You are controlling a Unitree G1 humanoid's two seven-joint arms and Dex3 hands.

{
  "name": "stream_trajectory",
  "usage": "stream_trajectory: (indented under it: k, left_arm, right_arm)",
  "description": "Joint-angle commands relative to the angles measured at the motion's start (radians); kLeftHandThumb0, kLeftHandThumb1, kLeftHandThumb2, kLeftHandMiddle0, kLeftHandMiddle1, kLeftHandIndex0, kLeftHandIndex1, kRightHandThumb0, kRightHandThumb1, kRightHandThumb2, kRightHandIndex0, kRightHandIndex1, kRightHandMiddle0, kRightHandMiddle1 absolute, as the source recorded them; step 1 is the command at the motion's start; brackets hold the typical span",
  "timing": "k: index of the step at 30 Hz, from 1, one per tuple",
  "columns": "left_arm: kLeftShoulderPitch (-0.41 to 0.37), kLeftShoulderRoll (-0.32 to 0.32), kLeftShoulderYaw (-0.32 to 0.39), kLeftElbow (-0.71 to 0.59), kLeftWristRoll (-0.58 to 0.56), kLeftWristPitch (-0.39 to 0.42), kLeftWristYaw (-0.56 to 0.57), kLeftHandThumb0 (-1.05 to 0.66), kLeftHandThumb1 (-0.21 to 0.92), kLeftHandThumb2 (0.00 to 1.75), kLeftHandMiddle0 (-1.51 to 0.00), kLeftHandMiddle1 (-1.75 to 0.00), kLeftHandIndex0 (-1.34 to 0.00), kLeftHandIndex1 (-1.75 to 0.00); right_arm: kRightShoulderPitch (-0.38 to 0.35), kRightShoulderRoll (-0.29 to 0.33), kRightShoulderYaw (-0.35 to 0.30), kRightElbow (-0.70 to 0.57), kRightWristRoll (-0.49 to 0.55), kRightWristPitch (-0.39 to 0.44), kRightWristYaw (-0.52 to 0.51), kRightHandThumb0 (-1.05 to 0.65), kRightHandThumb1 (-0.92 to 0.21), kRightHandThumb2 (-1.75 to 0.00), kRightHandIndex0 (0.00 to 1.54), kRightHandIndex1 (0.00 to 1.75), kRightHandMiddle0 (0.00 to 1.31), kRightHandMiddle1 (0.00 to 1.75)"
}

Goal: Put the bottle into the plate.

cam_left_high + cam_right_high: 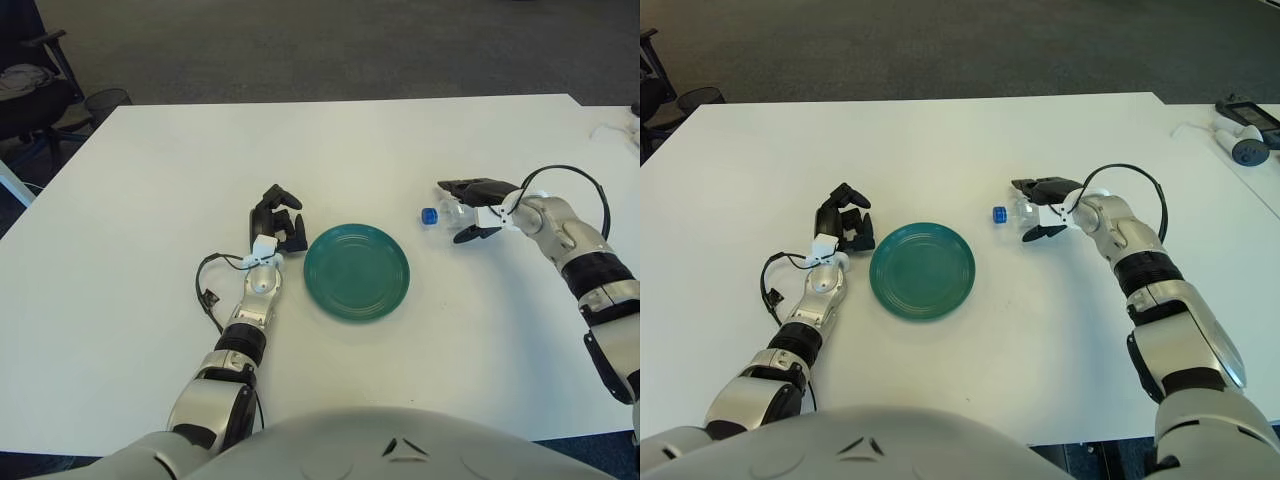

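Note:
A small clear bottle with a blue cap lies on its side on the white table, right of the green plate. My right hand straddles the bottle's body: the long fingers stretch over its far side and the thumb sits on its near side, with a little room left on both sides. The bottle's base is hidden in the palm, and the cap points left toward the plate. My left hand shows just left of the plate, fingers curled, holding nothing.
A dark cable loops beside my left forearm. The table's far edge runs along the top, with office chairs beyond its left corner. Some white and blue devices lie on a second table at the far right.

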Motion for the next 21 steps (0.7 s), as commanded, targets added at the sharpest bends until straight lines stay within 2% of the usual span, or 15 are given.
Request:
stream_trajectory:
  k: [1,7,12,16,18,19,21]
  left_arm:
    - [0.058,0.016,0.004,0.042,0.001,0.041,-0.007,-0.57,0.08,1.60,-1.33,-1.75,-0.80,-1.75]
    - [0.064,0.016,0.005,0.026,0.000,0.058,-0.006,-0.57,0.09,1.60,-1.32,-1.75,-0.80,-1.75]
    - [0.069,0.016,0.005,0.015,0.003,0.061,-0.002,-0.57,0.09,1.60,-1.32,-1.75,-0.80,-1.75]
    - [0.075,0.017,0.003,0.005,0.004,0.068,-0.006,-0.56,0.10,1.58,-1.32,-1.75,-0.79,-1.75]
    - [0.076,0.017,0.002,0.001,0.004,0.071,-0.007,-0.56,0.11,1.58,-1.32,-1.75,-0.78,-1.75]
    - [0.076,0.016,0.002,-0.001,0.004,0.071,-0.007,-0.56,0.11,1.57,-1.32,-1.75,-0.78,-1.75]
    - [0.077,0.015,0.003,-0.004,0.002,0.073,-0.007,-0.55,0.12,1.56,-1.32,-1.75,-0.77,-1.75]
  right_arm:
    - [-0.014,0.016,0.001,0.049,0.013,0.007,-0.015,-1.05,-0.92,-0.30,0.00,0.00,0.01,0.02]
    - [-0.031,0.031,0.011,0.130,0.009,0.001,-0.053,-1.05,-0.92,-0.33,0.00,0.00,0.05,0.05]
    - [-0.047,0.049,0.035,0.204,-0.007,-0.007,-0.090,-1.05,-0.92,-0.30,0.01,0.01,0.01,0.25]
    - [-0.059,0.054,0.058,0.230,-0.015,-0.009,-0.084,-1.05,-0.92,-0.27,0.03,0.02,0.00,0.31]
    - [-0.065,0.056,0.067,0.240,-0.016,-0.011,-0.077,-1.05,-0.92,-0.25,0.06,0.03,0.00,0.40]
    - [-0.067,0.056,0.072,0.244,-0.015,-0.012,-0.074,-1.05,-0.92,-0.21,0.08,0.07,0.00,0.50]
    - [-0.072,0.058,0.080,0.250,-0.016,-0.011,-0.063,-1.04,-0.91,-0.15,0.04,0.34,0.00,0.73]
